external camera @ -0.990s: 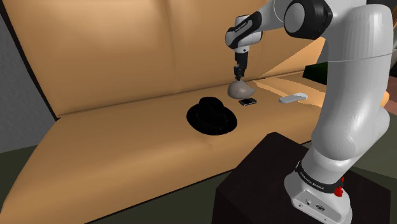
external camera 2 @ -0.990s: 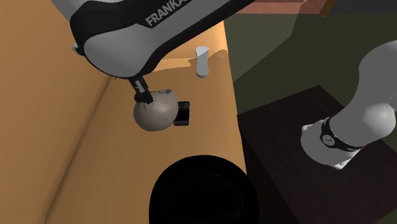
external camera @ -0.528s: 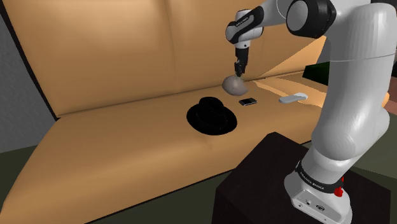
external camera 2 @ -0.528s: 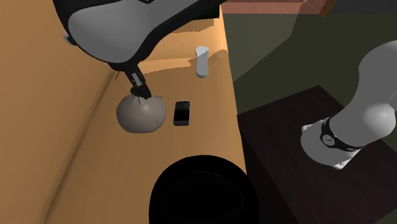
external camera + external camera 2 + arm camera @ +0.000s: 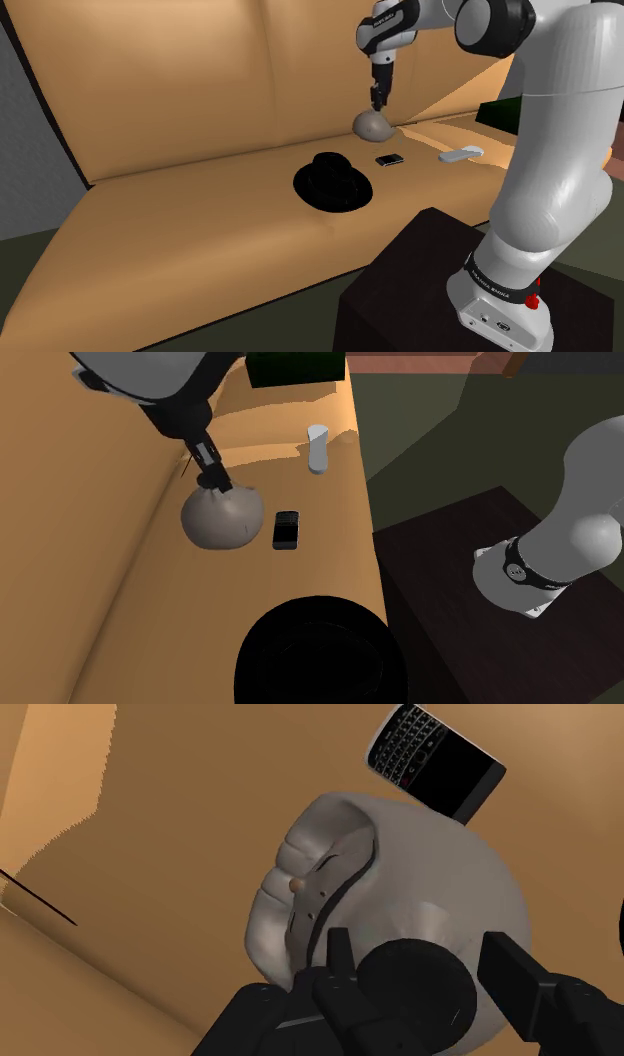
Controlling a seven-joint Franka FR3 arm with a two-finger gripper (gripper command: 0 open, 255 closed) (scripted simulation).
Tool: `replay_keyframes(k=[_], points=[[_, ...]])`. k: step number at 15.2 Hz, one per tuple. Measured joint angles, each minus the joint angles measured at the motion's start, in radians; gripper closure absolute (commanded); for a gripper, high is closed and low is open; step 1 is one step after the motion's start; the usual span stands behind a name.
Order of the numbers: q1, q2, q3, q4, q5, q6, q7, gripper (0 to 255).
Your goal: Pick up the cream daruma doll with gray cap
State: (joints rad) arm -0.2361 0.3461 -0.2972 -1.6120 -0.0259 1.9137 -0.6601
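Doll (image 5: 372, 124) raised higher than a second ago, gripper (image 5: 377, 103) clamped on its dark cap, doll hanging above the sofa (image 5: 200, 230) seat near its back edge, phone (image 5: 389, 158) lying close by, black hat (image 5: 333, 182) and white remote (image 5: 459, 154) towards the front edge.

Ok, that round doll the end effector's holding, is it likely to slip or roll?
The daruma doll is rounded nearly all over, so it would probably rock or roll if released onto the sofa. The end effector pinches only its top, so it may pivot. It holds its shape, so it is likely rigid.
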Motion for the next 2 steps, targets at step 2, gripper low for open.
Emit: replay_keyframes(k=[2], points=[[0.000,-0.001,0.000,0.020,0.000,-0.021,-0.001,255]])
